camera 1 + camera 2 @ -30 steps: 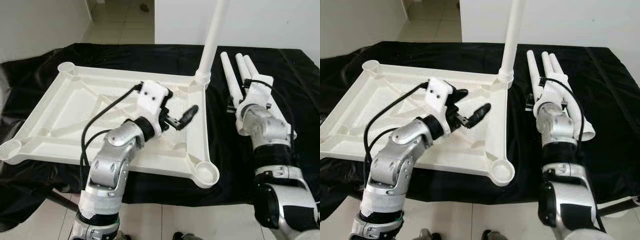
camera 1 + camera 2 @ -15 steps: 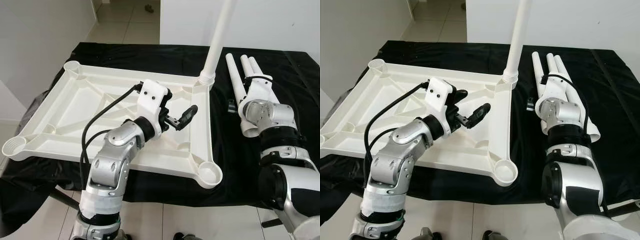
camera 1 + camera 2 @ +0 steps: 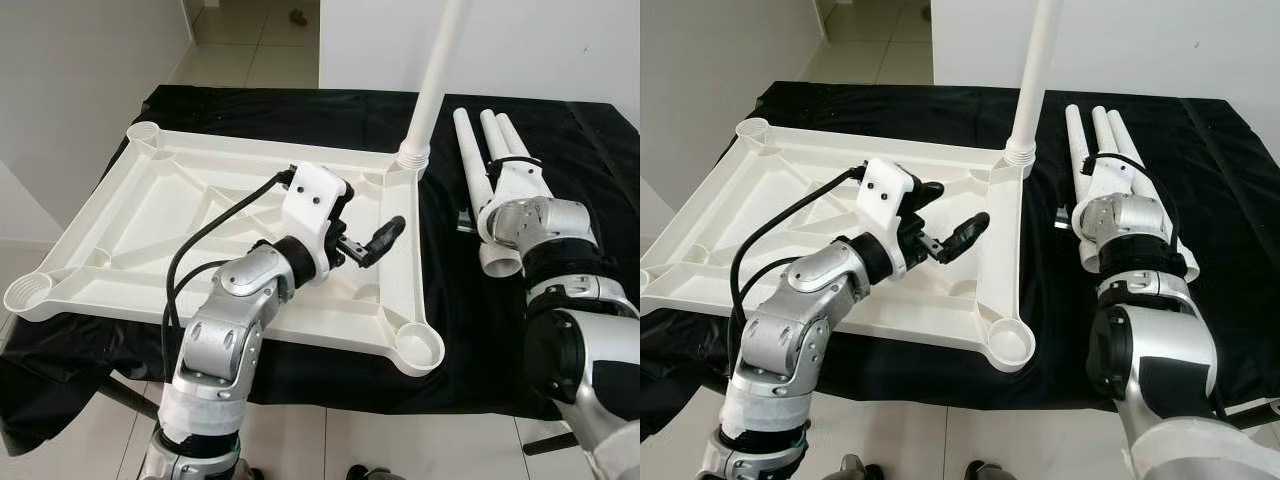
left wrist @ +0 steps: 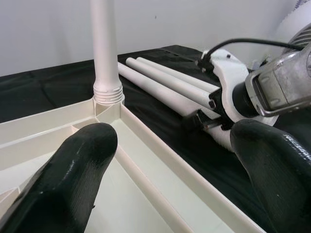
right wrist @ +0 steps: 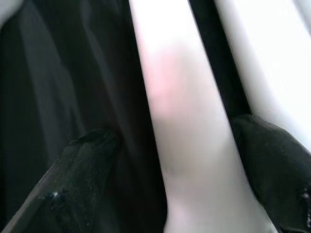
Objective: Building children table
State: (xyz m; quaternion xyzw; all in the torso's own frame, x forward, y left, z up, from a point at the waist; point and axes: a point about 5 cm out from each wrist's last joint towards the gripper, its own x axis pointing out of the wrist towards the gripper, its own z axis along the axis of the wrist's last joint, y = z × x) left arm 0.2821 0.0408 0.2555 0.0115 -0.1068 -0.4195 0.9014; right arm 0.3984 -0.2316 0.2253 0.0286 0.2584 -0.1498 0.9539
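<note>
Right claw (image 5: 160, 160): our fingers (image 5: 82, 165) stand wide apart astride one loose leg (image 5: 180, 145); not yet closed on it, nothing held.
Left claw (image 3: 368, 238): spread wide, empty, hovering over the top (image 3: 150, 215) near its right rim.
Loose legs (image 3: 480, 170): three lie side by side on the black cloth (image 3: 250, 105), just right of the top; the right claw sits over the leftmost one, near its thick end.
Fitted leg (image 3: 432, 80): one stands upright in the far right corner socket (image 3: 410, 160).
Top: upside down on the surface, three sockets open, the near right one (image 3: 420, 347) closest to us.
Step, as we judge it: pick up the second leg.
Doing it well: we should centre the leg between the fingers, close squarely, lift clear of its neighbours, then bring the threaded end upright over a socket while the left claw steadies the top.
</note>
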